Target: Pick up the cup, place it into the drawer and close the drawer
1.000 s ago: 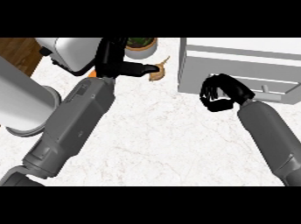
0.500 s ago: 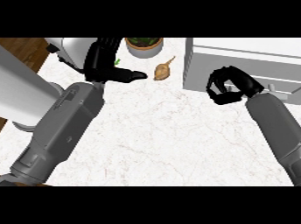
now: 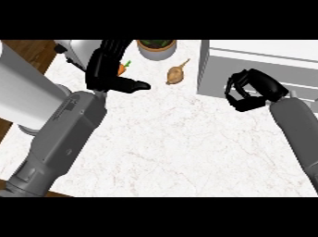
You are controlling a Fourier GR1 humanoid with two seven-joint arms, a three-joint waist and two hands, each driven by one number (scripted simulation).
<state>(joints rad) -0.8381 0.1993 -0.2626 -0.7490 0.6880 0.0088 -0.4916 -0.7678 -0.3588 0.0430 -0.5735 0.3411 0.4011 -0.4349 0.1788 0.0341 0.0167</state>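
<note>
No cup shows anywhere in the head view. A white drawer unit (image 3: 271, 60) stands on the counter at the right, and its front panel (image 3: 312, 88) faces me. My right hand (image 3: 253, 89) is against that front with its fingers curled into a ring. Only pale surface shows through the ring, and nothing is seen held. I cannot tell whether the drawer is fully in. My left hand (image 3: 109, 69) is at the upper left, open, fingers straight and pointing away, thumb out to the right.
An orange carrot (image 3: 123, 68) peeks out behind the left hand. A tan root vegetable (image 3: 177, 74) lies near a grey plant pot (image 3: 156, 48) at the back. A large white cylinder (image 3: 11, 88) stands at the counter's left edge over brown floor (image 3: 21, 51).
My right hand has moved away from me and to the right, closer to the drawer front, staying curled. The left hand has drawn back a little toward me and to the left, its fingers now straighter.
</note>
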